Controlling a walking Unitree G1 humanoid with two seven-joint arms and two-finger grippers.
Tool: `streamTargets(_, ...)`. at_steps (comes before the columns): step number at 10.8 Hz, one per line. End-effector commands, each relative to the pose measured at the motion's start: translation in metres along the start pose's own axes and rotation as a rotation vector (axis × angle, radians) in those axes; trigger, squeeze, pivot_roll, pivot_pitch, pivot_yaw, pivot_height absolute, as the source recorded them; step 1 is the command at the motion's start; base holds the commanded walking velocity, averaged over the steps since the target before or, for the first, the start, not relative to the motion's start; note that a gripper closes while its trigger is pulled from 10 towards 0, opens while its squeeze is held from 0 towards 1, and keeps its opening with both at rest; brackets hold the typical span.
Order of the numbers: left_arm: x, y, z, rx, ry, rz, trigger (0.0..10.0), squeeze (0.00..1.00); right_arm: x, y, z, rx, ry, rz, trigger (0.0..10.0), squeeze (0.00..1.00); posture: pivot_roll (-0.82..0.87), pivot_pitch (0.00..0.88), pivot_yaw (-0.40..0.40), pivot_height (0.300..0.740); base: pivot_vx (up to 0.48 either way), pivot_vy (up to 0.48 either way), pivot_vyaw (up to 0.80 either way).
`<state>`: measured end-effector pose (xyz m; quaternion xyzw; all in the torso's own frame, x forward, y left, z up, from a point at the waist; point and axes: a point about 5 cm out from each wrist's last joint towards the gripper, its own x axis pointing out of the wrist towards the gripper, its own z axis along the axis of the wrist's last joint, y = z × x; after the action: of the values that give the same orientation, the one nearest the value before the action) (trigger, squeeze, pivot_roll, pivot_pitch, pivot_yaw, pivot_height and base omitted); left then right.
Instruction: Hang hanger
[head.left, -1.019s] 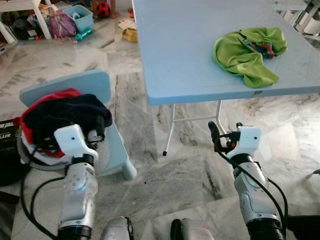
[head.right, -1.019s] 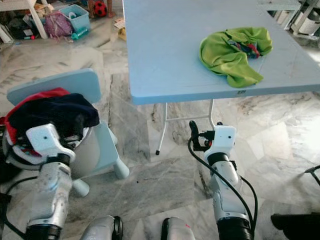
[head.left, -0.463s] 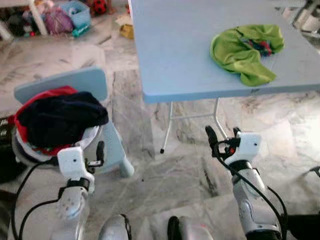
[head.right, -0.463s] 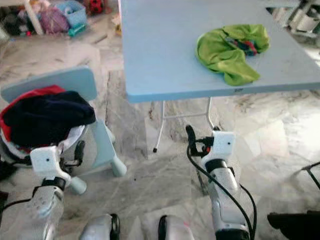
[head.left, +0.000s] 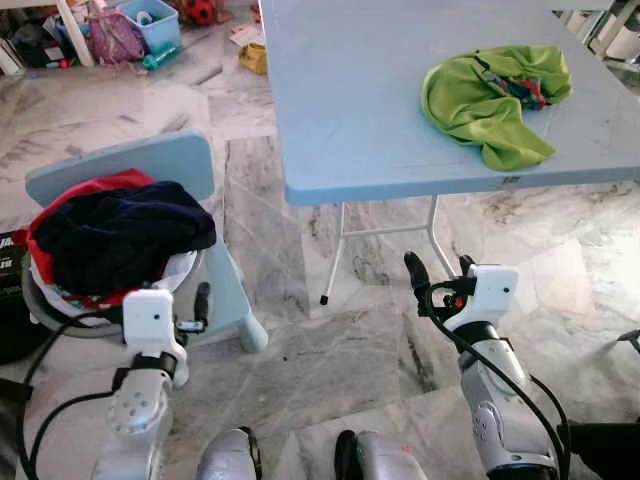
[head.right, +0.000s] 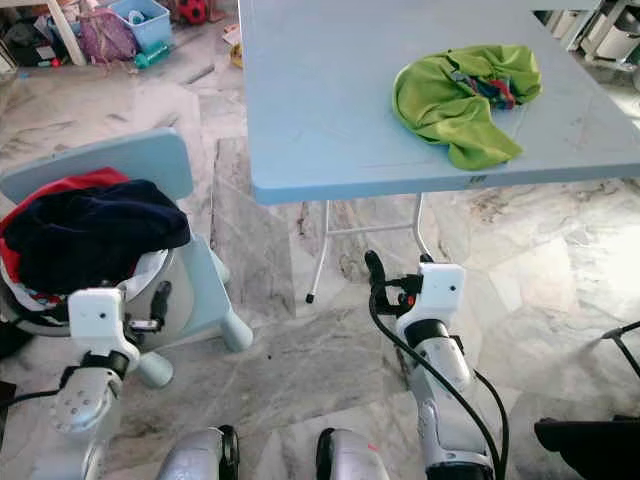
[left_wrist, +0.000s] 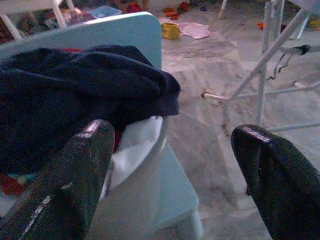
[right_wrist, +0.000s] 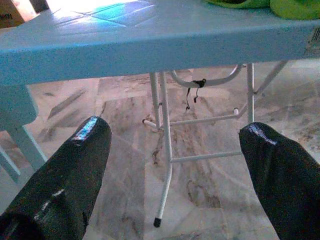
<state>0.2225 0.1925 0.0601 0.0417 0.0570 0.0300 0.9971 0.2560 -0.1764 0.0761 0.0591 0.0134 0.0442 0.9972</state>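
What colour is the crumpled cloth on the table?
Bright green cloth, clearest in the left eye view.

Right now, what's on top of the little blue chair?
A white basket sits on the blue chair, heaped with a dark navy garment over red cloth. What lies deeper in the basket is covered.

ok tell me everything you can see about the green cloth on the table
The lime-green fabric garment lies crumpled in a loose heap on the pale blue folding table, toward its right side near the front edge. It looks soft and thin, with a red-and-blue patterned patch showing in its folds. One lobe trails toward the table edge. Neither tool touches it.
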Motion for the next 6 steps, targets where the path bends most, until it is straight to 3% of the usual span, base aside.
streamTargets(1,-0.002,0.001,0.002,0.008,-0.008,0.007,10.0,0.0,-0.003,-0.003,0.0,0.004,0.007,-0.01,10.0,0.0,0.04,0.165,-0.046,0.74,0.0,0.0,0.0)
streamTargets(4,-0.007,0.001,-0.005,0.012,0.011,0.002,10.0,0.0,-0.007,0.01,-0.008,-0.016,0.04,0.053,10.0,0.0,0.05,0.183,-0.053,0.74,0.0,0.0,0.0)
streamTargets(5,0.0,-0.004,-0.006,-0.001,0.022,0.005,10.0,0.0,-0.003,0.002,-0.011,-0.026,0.088,0.04,10.0,0.0,0.03,0.189,-0.048,0.74,0.0,0.0,0.0)
streamTargets(6,0.014,-0.015,0.006,0.013,-0.013,-0.067,10.0,0.0,0.007,0.001,0.008,-0.11,0.05,0.118,10.0,0.0,-0.01,0.193,-0.066,0.74,0.0,0.0,0.0)
